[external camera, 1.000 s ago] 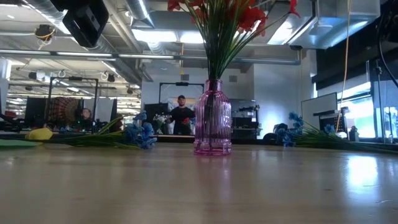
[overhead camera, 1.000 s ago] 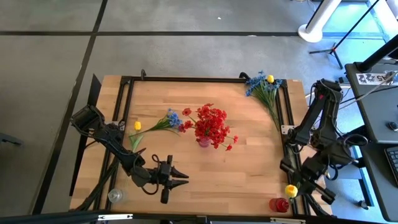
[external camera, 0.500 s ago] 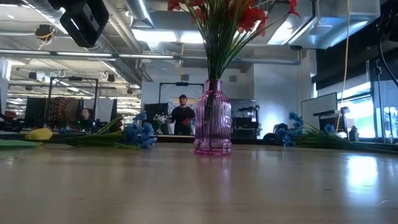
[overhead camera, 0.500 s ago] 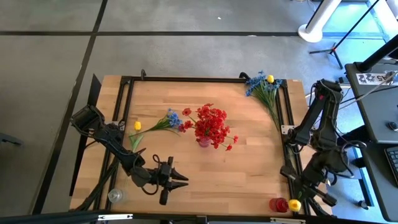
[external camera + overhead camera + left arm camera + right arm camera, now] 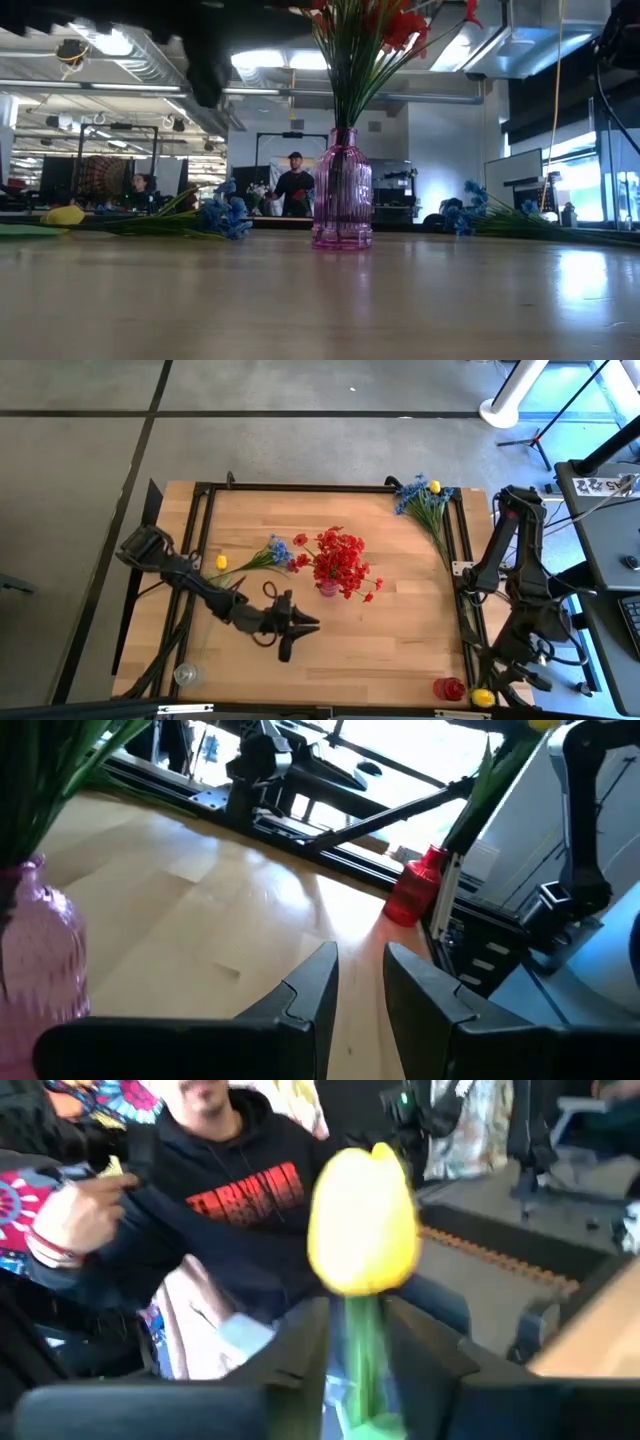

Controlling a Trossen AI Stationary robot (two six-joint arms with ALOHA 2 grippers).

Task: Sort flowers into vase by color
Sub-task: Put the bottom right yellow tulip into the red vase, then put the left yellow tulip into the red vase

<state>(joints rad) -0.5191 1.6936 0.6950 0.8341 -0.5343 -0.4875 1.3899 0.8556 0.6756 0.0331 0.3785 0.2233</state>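
**Two arms, one yellow bloom at the table's corner**

High view: right gripper [image 5: 487, 692] hangs beside a small red vase [image 5: 449, 688], yellow tulip sprig [image 5: 483, 697] at its tip. Left gripper [image 5: 308, 625] hovers near the pink ribbed glass vase [image 5: 328, 589].

Left wrist: fingers [image 5: 312, 988] narrowly apart, empty.

Right wrist: stem between the fingers [image 5: 300, 1342]; grip unclear.

Bright ceiling lights glare across the table [image 5: 320, 300], and the yellow flower [image 5: 364, 1220] is blurred close up.
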